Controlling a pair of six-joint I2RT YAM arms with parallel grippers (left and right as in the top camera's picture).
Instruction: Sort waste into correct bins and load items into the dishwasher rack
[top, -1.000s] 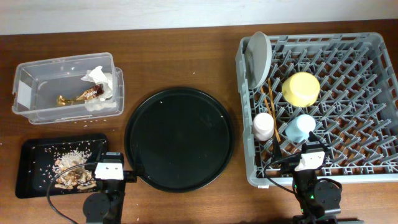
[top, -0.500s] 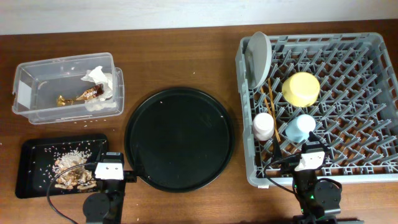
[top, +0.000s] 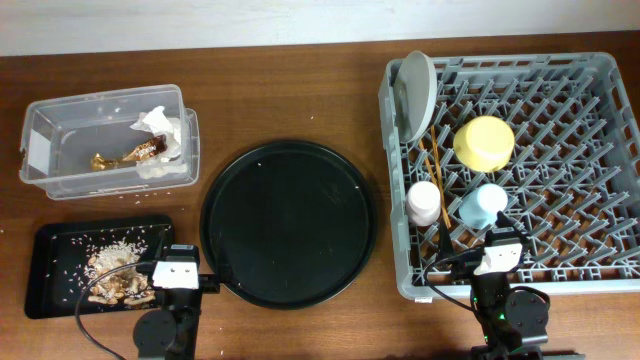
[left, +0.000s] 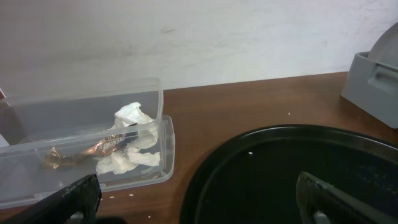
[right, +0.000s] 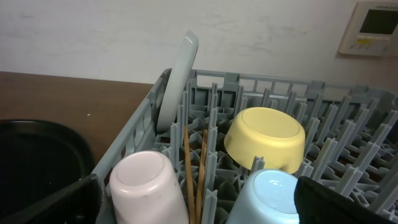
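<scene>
The grey dishwasher rack (top: 560, 120) holds the grey plate (top: 415, 92) on edge, the yellow bowl (top: 484, 142) upside down, the pink cup (top: 424, 203), the light-blue cup (top: 482, 204) and the chopsticks (top: 436, 165). The clear box (top: 60, 160) holds the white napkin (top: 165, 128) and gold-brown wrapper (top: 125, 155). The shallow black tray (top: 50, 245) holds food scraps with rice (top: 115, 275). My left gripper (left: 199, 199) is open and empty at the round tray's near edge. My right gripper (right: 199, 199) is open and empty over the rack's front, in front of the two cups (right: 149, 186).
A large round black tray (top: 290, 222) lies between the bins and the rack, with a few rice grains on it. Loose rice grains lie on the wooden table (top: 300, 90) near the clear box. A white wall stands behind the table.
</scene>
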